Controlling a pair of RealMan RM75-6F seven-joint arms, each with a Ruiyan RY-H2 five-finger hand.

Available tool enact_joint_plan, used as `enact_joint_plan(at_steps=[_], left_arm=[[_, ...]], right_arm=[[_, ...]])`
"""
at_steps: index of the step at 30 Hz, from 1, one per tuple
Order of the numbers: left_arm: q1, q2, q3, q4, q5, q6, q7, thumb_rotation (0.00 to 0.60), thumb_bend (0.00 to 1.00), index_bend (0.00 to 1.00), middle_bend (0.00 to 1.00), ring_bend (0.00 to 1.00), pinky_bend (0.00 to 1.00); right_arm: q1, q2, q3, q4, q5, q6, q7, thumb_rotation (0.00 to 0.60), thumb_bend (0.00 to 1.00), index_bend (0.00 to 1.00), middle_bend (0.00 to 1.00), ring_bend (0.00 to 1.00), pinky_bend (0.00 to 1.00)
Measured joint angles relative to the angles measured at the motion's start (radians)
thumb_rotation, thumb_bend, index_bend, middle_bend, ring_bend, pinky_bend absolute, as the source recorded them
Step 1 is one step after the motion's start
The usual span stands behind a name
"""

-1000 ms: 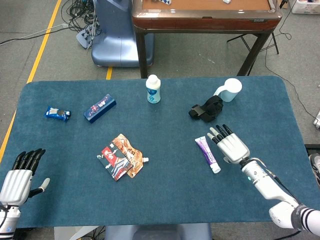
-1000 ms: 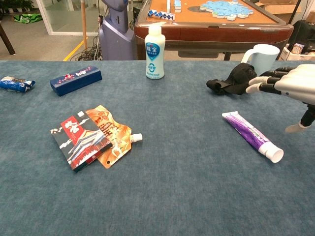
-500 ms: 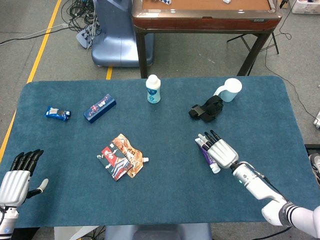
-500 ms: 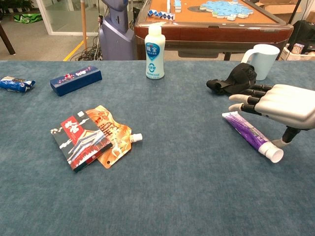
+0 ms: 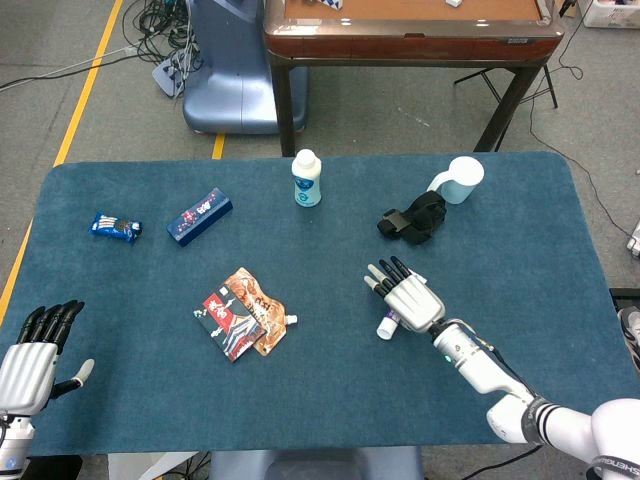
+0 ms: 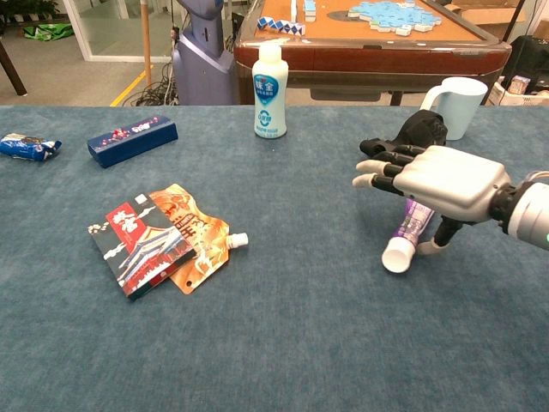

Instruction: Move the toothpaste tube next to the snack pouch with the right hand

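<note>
Two hands in view in the head frame. Left hand (image 5: 30, 360) at lower left, fingers straight and apart, holding nothing, above the near left corner of the blue counter (image 5: 150, 400). Right hand (image 5: 408, 296) lower right of centre, laid palm-down over one purple toothpaste tube (image 6: 401, 242) with fingers stretched forward and the thumb down beside the tube; no telling from either view whether gripping or merely resting on it. Tube's white cap (image 6: 396, 255) poking out from under the palm toward the camera in the chest view.

Left of centre, one orange snack pouch (image 5: 262, 312) with a white spout, well apart from the tube, and one red-and-black box (image 5: 228, 320) lying partly over it.

Further up the frame, one black strap-like bundle (image 5: 412, 218) above the right hand, touching or just beside one pale mug (image 5: 459, 180). One white bottle (image 5: 307, 179) upright at upper centre. One dark blue box (image 5: 199, 216) and one small blue wrapper (image 5: 115, 227) at upper left.

Beyond the counter, one wooden table (image 5: 410, 30) at the top of the frame.
</note>
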Motion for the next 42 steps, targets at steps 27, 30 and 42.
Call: enact_joint_plan(at_steps=[27, 30, 42], left_arm=[[0.010, -0.002, -0.004, 0.010, -0.010, -0.001, -0.009, 0.600, 0.26, 0.07, 0.09, 0.08, 0.03], [0.011, -0.001, -0.003, 0.009, -0.011, -0.001, -0.007, 0.600, 0.26, 0.07, 0.09, 0.08, 0.03], [0.012, -0.002, -0.004, 0.006, -0.007, 0.001, -0.004, 0.600, 0.26, 0.07, 0.09, 0.08, 0.03]], right_arm=[[0.058, 0.052, 0.054, -0.078, 0.181, -0.156, 0.026, 0.600, 0.26, 0.34, 0.36, 0.20, 0.07], [0.060, 0.052, 0.050, -0.072, 0.183, -0.160, 0.025, 0.600, 0.31, 0.37, 0.38, 0.22, 0.08], [0.064, 0.055, 0.031, -0.060, 0.198, -0.174, 0.006, 0.600, 0.37, 0.47, 0.44, 0.27, 0.09]])
